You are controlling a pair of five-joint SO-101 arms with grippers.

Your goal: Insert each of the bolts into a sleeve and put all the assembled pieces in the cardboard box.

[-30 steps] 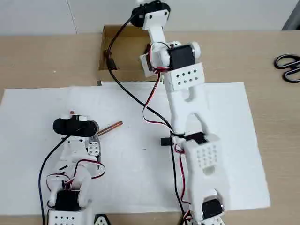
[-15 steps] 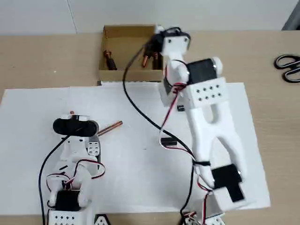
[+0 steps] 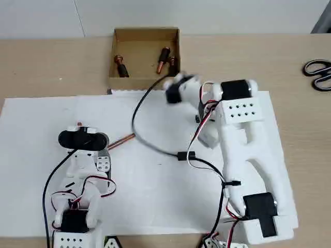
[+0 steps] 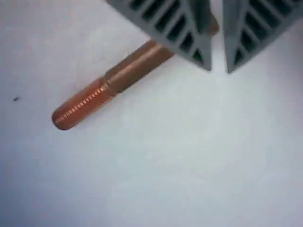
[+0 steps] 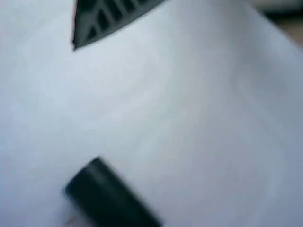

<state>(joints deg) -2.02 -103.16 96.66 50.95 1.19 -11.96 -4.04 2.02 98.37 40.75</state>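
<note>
Left gripper (image 4: 218,68) just over the bolt (image 4: 94,97), its head hiding behind the jaws, right gripper (image 3: 176,89) showing blurred near the cardboard box (image 3: 146,31), grip unreadable.

A box (image 3: 146,32) sits on the surface (image 3: 51,62) at the upper centre of the high view, holding one bolt (image 3: 119,65) by its left wall and two more bolts (image 3: 164,59) toward its right. Just below the box lies a paper sheet (image 3: 150,196). A loose bolt (image 3: 122,140) lies on the sheet at left-centre, one end at the left hand (image 4: 217,61). Scissors (image 3: 318,74) lie at the right edge, off the sheet.
</note>
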